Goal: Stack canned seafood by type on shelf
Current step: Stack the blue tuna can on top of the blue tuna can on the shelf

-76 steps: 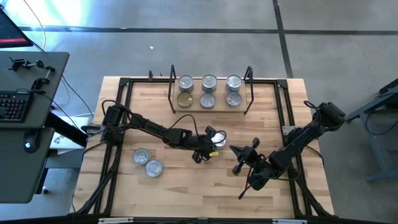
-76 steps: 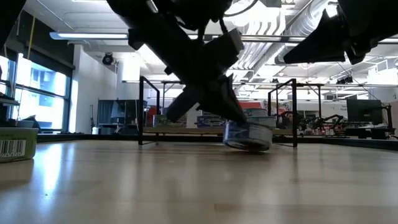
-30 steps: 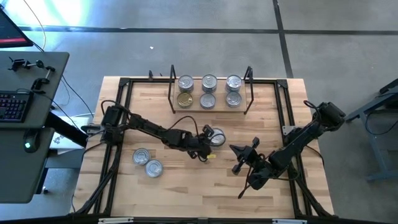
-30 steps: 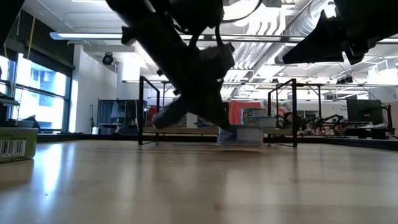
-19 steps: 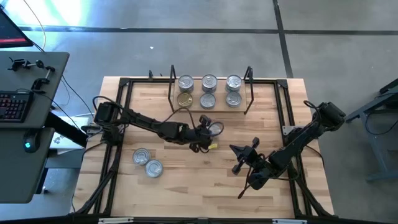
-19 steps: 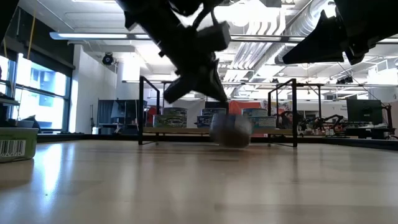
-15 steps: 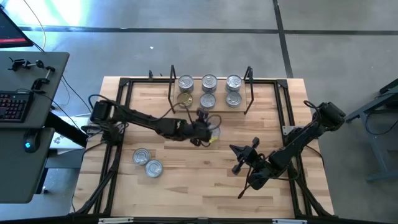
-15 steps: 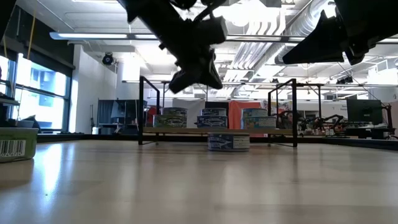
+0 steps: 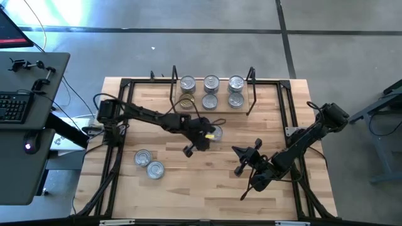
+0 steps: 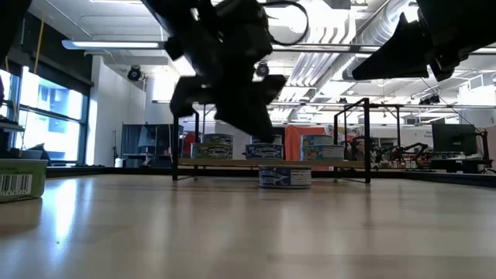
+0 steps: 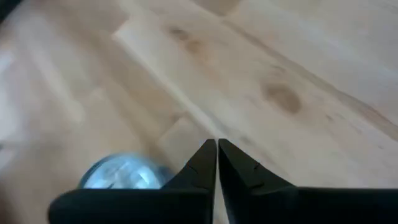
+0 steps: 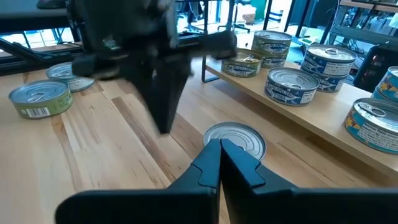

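High view, left to right: two silver tins [image 9: 148, 163] sit at lower left on the bench [image 9: 188, 188], and at centre the left end effector [image 9: 188, 149], fingers together and empty, has let go of the tin [image 9: 215, 132] it carried a moment ago and pulled back. That tin now rests flat just below the shelf [image 9: 213, 108], not on it, so it probably still needs placing. At lower right, the right end effector [image 9: 239, 150] waits, shut and empty.
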